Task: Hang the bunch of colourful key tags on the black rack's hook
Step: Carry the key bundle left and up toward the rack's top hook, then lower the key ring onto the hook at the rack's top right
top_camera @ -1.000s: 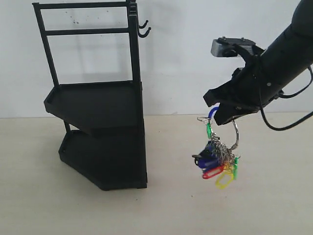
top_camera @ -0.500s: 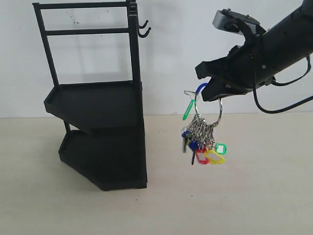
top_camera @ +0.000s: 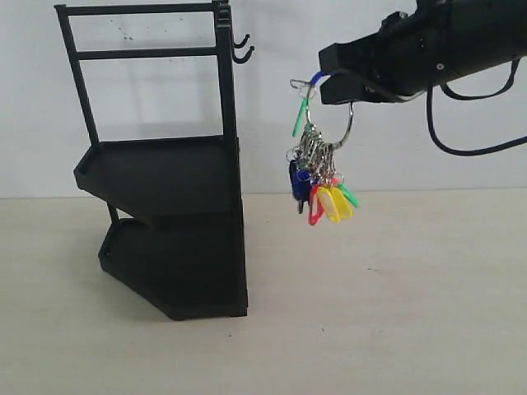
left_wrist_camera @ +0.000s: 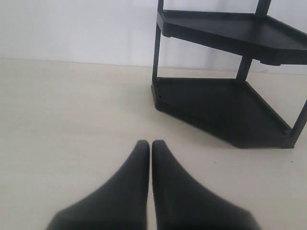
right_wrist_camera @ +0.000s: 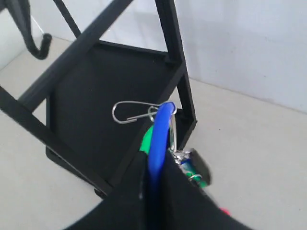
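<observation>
Beige tabletop (top_camera: 395, 313), white wall (top_camera: 387, 156), key bunch (top_camera: 319, 185) aloft

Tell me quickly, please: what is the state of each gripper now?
Left gripper: closed, holding nothing.
Right gripper: closed on the blue loop of the colourful plastic key tag bunch.
</observation>
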Tool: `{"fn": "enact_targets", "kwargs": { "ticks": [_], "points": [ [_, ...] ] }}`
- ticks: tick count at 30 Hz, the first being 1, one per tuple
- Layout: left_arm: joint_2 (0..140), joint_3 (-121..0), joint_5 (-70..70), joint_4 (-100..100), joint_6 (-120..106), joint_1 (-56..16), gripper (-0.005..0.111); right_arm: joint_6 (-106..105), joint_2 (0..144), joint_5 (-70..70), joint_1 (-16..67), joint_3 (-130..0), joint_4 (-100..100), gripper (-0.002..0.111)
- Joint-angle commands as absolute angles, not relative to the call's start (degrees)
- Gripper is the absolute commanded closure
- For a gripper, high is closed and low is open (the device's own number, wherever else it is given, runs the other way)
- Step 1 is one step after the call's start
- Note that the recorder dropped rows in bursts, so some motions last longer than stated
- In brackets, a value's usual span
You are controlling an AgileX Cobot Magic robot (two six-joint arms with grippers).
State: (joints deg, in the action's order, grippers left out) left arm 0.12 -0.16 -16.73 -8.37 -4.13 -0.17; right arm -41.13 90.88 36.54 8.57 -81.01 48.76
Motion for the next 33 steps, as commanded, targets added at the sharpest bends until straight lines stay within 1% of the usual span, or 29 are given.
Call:
{"fn": "enact_targets", "kwargs": {
  "ticks": [1,5,8,10,11,13,14,17,23,27,33],
  "points": [
    [0.00,0.00,-16.34,-8.09,-4.33,-0.04,0.102,-48.52,89.23,35.38,8.68,-81.39,56.93,0.109],
    [0.00,0.00,-16.34,-8.09,-4.33,-0.04,0.102,-56.60,89.23,36.06,8.99,-81.39,66.15,0.109],
    [0.00,0.00,-16.34,-8.09,-4.33,-0.04,0.102,-57.47,89.23,34.68,10.61,-81.39,67.49,0.109],
    [0.00,0.00,-16.34,-8.09,-4.33,-0.04,0.102,-61.71,89.44,35.21,11.61,-81.39,69.43,0.109],
    [0.00,0.00,-16.34,-8.09,-4.33,-0.04,0.102,-63.40,89.44,32.80,12.20,-81.39,68.28,0.109],
    [0.00,0.00,-16.34,-8.09,-4.33,-0.04,0.102,-54.66,89.58,27.91,12.64,-81.28,64.46,0.109],
    [0.00,0.00,-16.34,-8.09,-4.33,-0.04,0.102,-51.79,89.58,28.03,12.64,-81.28,64.05,0.109],
    [0.00,0.00,-16.34,-8.09,-4.33,-0.04,0.102,-62.22,89.48,33.23,14.19,-81.28,65.39,0.109],
    [0.00,0.00,-16.34,-8.09,-4.33,-0.04,0.102,-58.14,89.37,24.26,16.61,-81.28,66.19,0.109],
    [0.00,0.00,-16.34,-8.09,-4.33,-0.04,0.102,-60.28,89.37,23.53,18.67,-81.28,66.20,0.109],
    [0.00,0.00,-16.34,-8.09,-4.33,-0.04,0.102,-60.42,89.34,20.56,19.04,-81.28,66.06,0.109]
  ]
}}
